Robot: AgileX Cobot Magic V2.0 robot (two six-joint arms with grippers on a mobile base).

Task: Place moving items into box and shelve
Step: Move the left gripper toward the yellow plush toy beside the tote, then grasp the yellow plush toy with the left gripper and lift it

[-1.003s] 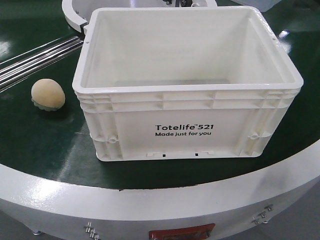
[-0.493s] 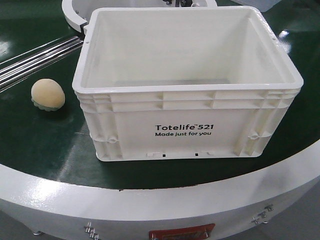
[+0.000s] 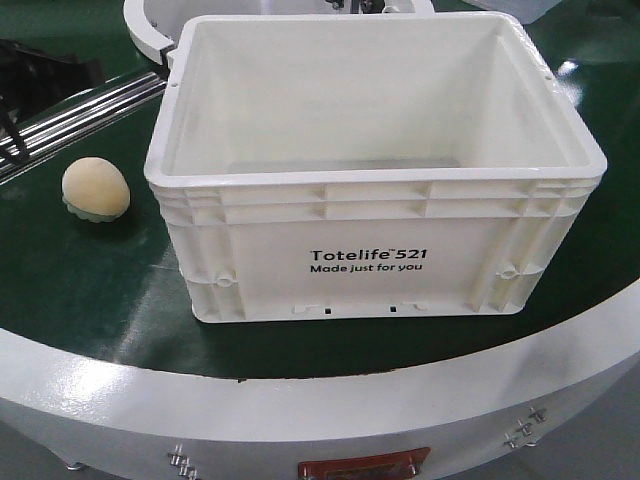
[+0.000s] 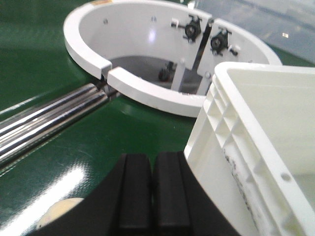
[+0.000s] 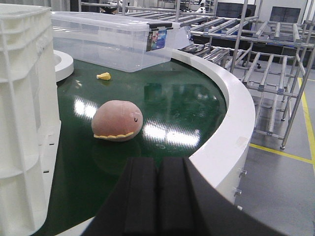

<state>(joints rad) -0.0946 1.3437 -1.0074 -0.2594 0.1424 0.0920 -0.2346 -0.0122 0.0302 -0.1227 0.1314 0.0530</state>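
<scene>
The white box (image 3: 375, 165) stands open and empty on the green belt, its "Totelife 521" print facing the front camera. A tan plush toy (image 3: 96, 189) lies to its left. In the left wrist view my left gripper (image 4: 152, 194) is shut on nothing, close beside the box's ribbed corner (image 4: 231, 142), with the tan plush (image 4: 59, 216) just below it. A pink plush toy (image 5: 117, 121) lies on the belt ahead of my right gripper (image 5: 157, 196), which is shut and empty near the belt's outer rim. The box wall (image 5: 24, 108) is to its left.
A white ring housing (image 4: 147, 93) and metal rails (image 4: 49, 123) sit behind the box. A clear lidded bin (image 5: 113, 42) and a small yellow item (image 5: 103, 75) lie farther along the belt. The white table rim (image 5: 226, 132) curves right, with pipe racks (image 5: 266, 39) beyond.
A black part of the left arm has come into the top-left corner of the front view. The box and the tan plush have not moved.
</scene>
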